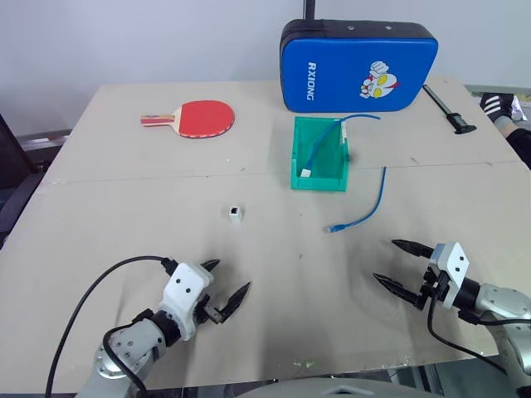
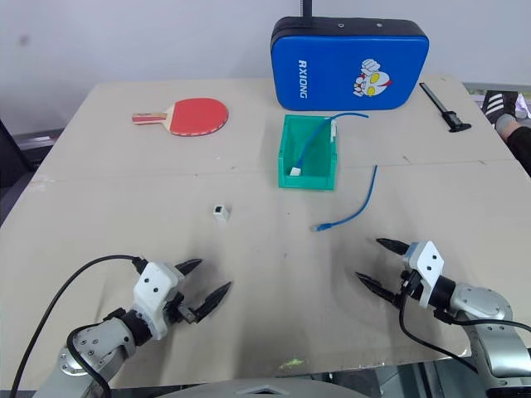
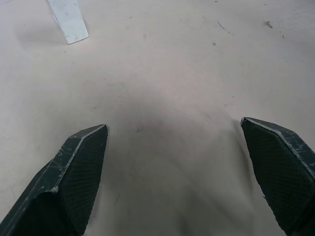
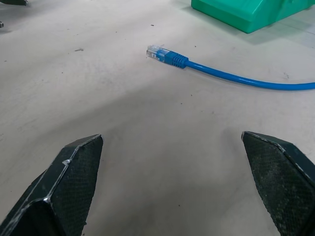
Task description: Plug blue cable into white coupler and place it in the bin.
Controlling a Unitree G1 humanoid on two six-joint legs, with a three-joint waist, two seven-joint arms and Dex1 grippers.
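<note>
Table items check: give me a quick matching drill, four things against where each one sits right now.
Things:
1. white coupler
2. red paddle
3. blue padded case
4. loose blue cable

Places:
A. upright at the table's far edge
B. far left part of the table
C. just right of the green bin
D. alone, mid-table, ahead of the left hand

Pairs: 1-D, 2-B, 3-A, 4-C

One text can be read: the word "RXIONG" is printed in white capital letters, running vertically, on the left part of the big blue padded rectangular case (image 1: 358, 66) in the upper middle of the frame. Beside it a small cartoon figure is printed. No other text is seen.
</note>
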